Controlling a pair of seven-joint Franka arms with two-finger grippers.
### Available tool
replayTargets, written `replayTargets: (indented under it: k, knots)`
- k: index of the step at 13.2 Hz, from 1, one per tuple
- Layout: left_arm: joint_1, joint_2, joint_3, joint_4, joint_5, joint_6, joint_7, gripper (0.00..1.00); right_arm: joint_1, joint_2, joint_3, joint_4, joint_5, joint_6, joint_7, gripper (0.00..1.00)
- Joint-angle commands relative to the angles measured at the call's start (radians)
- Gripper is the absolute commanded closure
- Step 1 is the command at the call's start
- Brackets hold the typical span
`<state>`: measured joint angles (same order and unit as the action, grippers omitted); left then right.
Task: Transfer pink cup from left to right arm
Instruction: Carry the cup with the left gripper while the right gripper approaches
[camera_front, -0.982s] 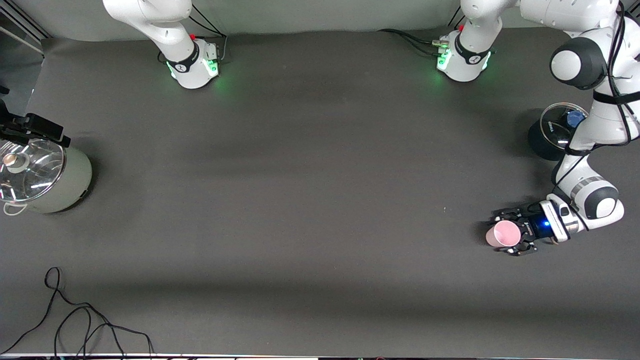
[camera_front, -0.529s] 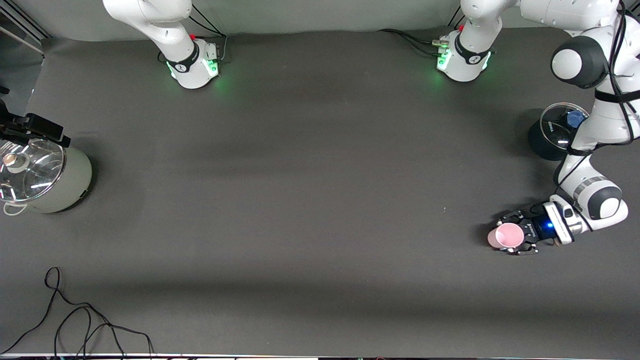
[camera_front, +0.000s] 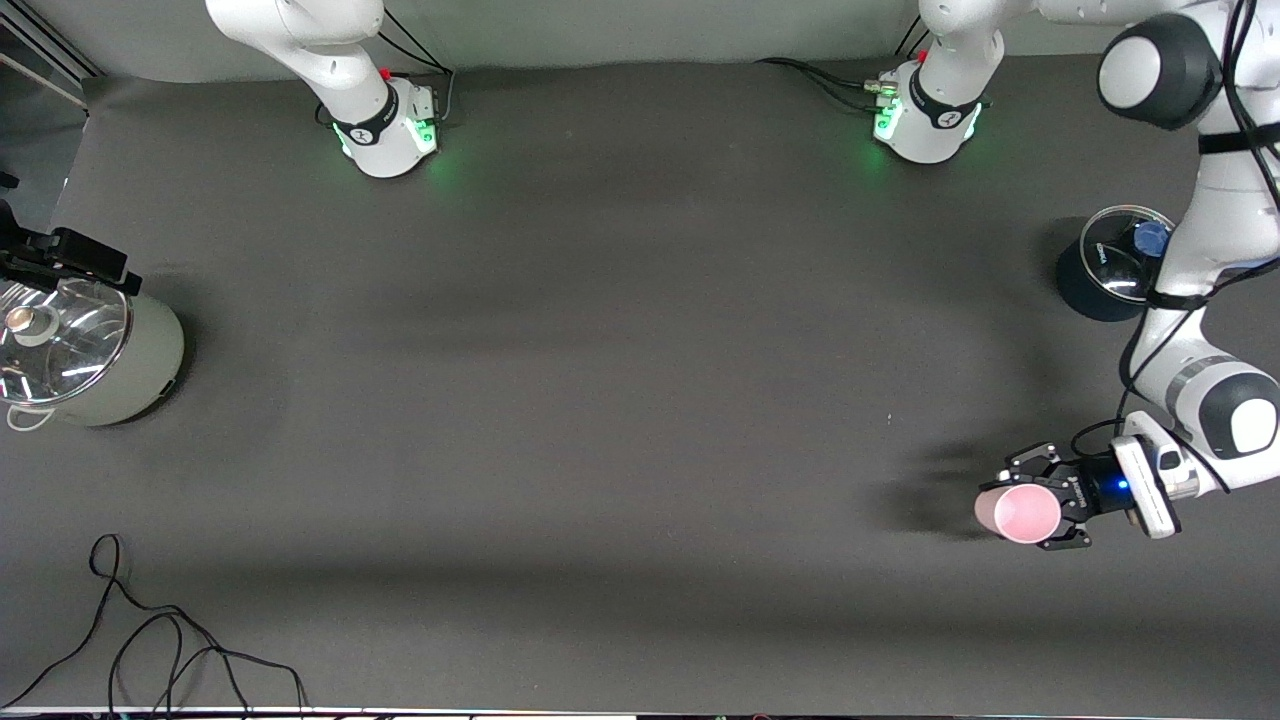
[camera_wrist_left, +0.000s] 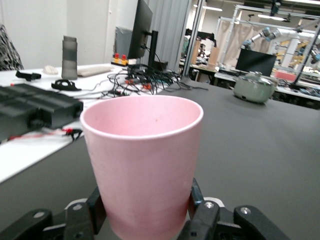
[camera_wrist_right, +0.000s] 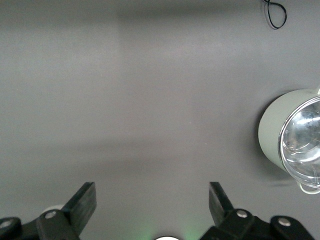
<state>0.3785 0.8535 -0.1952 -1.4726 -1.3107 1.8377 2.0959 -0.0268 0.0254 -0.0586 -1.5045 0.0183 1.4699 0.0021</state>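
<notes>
The left gripper (camera_front: 1052, 503) is clamped around the pink cup (camera_front: 1018, 513), which is held up over the table (camera_front: 620, 400) at the left arm's end, with its shadow cast on the cloth beside it. In the left wrist view the black fingers (camera_wrist_left: 200, 212) are seen pressed against the cup's lower wall. A dark lidded pot (camera_front: 1105, 265) stands farther from the front camera. The right gripper (camera_wrist_right: 152, 200) is spread wide, high above the table near a pale green pot (camera_wrist_right: 295, 142), where the right arm waits.
</notes>
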Motion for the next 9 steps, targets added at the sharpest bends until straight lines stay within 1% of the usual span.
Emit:
replayTargets:
  k: [1, 3, 4, 5, 7, 9]
  knots:
    - [-0.006, -0.189, -0.096, -0.231, -0.118, 0.170, -0.008, 0.68, -0.001, 0.008, 0.002, 0.020, -0.021, -0.014, -0.014, 0.00]
    - [-0.001, -0.289, -0.226, -0.346, -0.212, 0.332, -0.008, 0.69, -0.001, 0.011, 0.000, 0.012, -0.008, -0.014, -0.049, 0.00]
    - [-0.003, -0.332, -0.283, -0.388, -0.264, 0.400, -0.004, 0.69, 0.008, 0.011, 0.005, 0.013, -0.006, -0.014, -0.038, 0.00]
    - [-0.004, -0.370, -0.337, -0.422, -0.313, 0.463, 0.001, 0.69, 0.008, 0.011, 0.010, 0.017, 0.024, -0.013, -0.036, 0.00]
    - [-0.003, -0.439, -0.464, -0.477, -0.393, 0.594, 0.022, 0.69, 0.008, 0.011, 0.008, 0.020, 0.156, -0.013, -0.012, 0.00]
    - [-0.004, -0.475, -0.602, -0.495, -0.502, 0.713, 0.087, 0.69, 0.036, 0.018, 0.022, 0.041, 0.186, -0.011, 0.137, 0.00]
